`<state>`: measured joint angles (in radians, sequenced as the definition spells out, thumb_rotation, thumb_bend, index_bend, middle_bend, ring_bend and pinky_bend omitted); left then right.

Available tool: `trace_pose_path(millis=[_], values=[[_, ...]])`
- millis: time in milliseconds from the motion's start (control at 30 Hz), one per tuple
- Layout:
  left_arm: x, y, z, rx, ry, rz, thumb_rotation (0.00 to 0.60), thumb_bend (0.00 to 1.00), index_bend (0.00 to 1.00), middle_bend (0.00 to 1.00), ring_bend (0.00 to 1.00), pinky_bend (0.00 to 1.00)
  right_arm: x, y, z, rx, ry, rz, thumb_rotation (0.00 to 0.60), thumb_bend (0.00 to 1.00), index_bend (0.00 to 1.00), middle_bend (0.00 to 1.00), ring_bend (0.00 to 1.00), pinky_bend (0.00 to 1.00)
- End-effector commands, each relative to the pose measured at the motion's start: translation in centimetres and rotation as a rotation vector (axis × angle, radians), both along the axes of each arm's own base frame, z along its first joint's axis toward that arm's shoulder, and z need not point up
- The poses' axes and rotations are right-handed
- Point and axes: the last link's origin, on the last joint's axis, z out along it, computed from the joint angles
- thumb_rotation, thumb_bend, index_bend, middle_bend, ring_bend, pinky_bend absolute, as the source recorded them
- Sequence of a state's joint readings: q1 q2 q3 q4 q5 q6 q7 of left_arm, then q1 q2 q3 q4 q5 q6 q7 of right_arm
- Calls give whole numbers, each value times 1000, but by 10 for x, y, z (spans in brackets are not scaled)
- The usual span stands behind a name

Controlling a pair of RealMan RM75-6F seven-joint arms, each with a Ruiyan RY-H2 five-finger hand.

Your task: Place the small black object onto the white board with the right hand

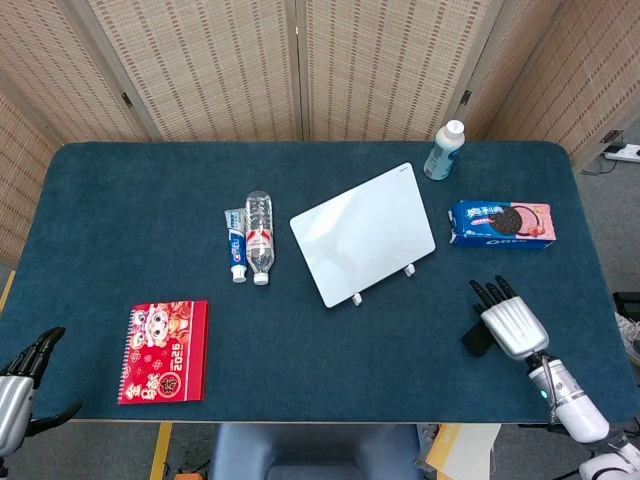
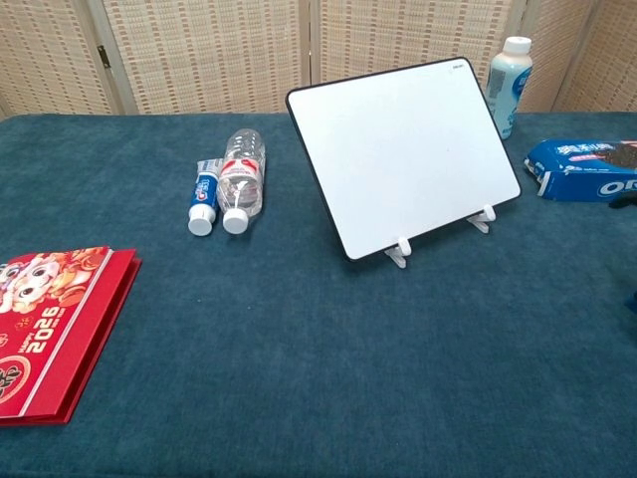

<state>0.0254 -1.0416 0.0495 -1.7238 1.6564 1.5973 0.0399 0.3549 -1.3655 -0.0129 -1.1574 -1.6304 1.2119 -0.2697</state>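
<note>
The small black object (image 1: 477,338) sits against the thumb side of my right hand (image 1: 511,327), which holds it over the table's front right. The other fingers point straight toward the far edge. The object is partly hidden by the palm. The white board (image 1: 363,234) leans on its small stand at the table's middle, up and to the left of that hand, and is plain in the chest view (image 2: 403,149). The chest view catches only a dark sliver of the right hand at its right edge. My left hand (image 1: 17,392) hangs off the front left corner, fingers apart and empty.
A blue cookie pack (image 1: 500,222) lies just beyond the right hand, with a white bottle (image 1: 444,150) further back. A water bottle (image 1: 259,235) and a toothpaste tube (image 1: 236,245) lie left of the board. A red calendar (image 1: 165,350) is at the front left.
</note>
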Motion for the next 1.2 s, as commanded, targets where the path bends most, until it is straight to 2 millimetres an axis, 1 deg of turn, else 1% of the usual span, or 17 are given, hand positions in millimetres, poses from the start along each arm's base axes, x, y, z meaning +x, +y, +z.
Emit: trace_pose_path(millis=[33, 133, 167, 233, 267, 433, 533, 633, 733, 867, 900, 933, 967, 1000, 1033, 1100, 1200], values=[[1, 0, -2, -5, 1, 2, 600, 55, 0, 144, 246, 452, 25, -22, -1, -186, -92, 98, 600, 116, 632, 157, 200, 130], [2, 0, -2, -6, -11, 5, 600, 55, 0, 144, 246, 452, 42, -42, -16, -246, -153, 125, 600, 116, 632, 160, 209, 130], [3, 1, -2, -3, -23, 2, 600, 55, 0, 144, 246, 452, 52, -54, -24, -269, -156, 137, 600, 116, 632, 163, 220, 130], [6, 1, -2, -1, -36, -8, 600, 55, 0, 144, 246, 453, 69, -72, -37, -294, -160, 158, 600, 115, 632, 167, 235, 130], [6, 0, -1, -2, -38, -11, 600, 55, 0, 144, 246, 453, 82, -82, -47, -309, -177, 166, 600, 115, 632, 167, 236, 130], [2, -2, 6, 10, -45, 9, 600, 55, 0, 144, 246, 453, 126, -111, -82, -336, -233, 199, 600, 115, 632, 167, 237, 130], [1, -4, 12, 31, -63, 13, 600, 55, 0, 144, 247, 454, 145, -121, -99, -334, -267, 197, 600, 116, 632, 167, 237, 130], [0, -8, 18, 43, -77, 11, 600, 55, 0, 144, 247, 454, 161, -126, -110, -329, -292, 208, 600, 116, 632, 167, 238, 130], [-1, -8, 22, 52, -84, 13, 600, 55, 0, 144, 247, 454, 169, -128, -114, -338, -304, 218, 600, 116, 632, 167, 237, 130], [-1, -8, 22, 47, -86, 14, 600, 55, 0, 144, 247, 454, 170, -130, -115, -347, -304, 209, 600, 116, 618, 166, 235, 130], [0, -8, 21, 46, -89, 11, 600, 54, 0, 144, 247, 455, 168, -132, -116, -349, -285, 202, 600, 116, 587, 157, 231, 129], [1, -8, 21, 50, -92, 2, 600, 54, 0, 144, 248, 455, 168, -133, -117, -351, -261, 199, 600, 116, 522, 134, 220, 128], [3, -8, 21, 63, -94, -13, 600, 54, 0, 144, 249, 456, 169, -134, -118, -353, -223, 210, 600, 116, 433, 102, 205, 126], [4, -9, 21, 71, -97, -21, 600, 54, 0, 144, 251, 457, 170, -135, -118, -362, -189, 225, 600, 116, 369, 79, 195, 124], [4, -10, 22, 82, -101, -26, 600, 55, 0, 144, 252, 457, 171, -136, -119, -372, -152, 240, 600, 116, 271, 48, 177, 119], [3, -11, 24, 98, -97, -20, 600, 55, 0, 144, 254, 459, 172, -135, -121, -375, -143, 241, 600, 116, 121, 9, 138, 106], [0, -11, 24, 102, -97, 3, 600, 55, 0, 144, 255, 460, 174, -135, -125, -371, -146, 230, 600, 116, 22, 0, 86, 86]])
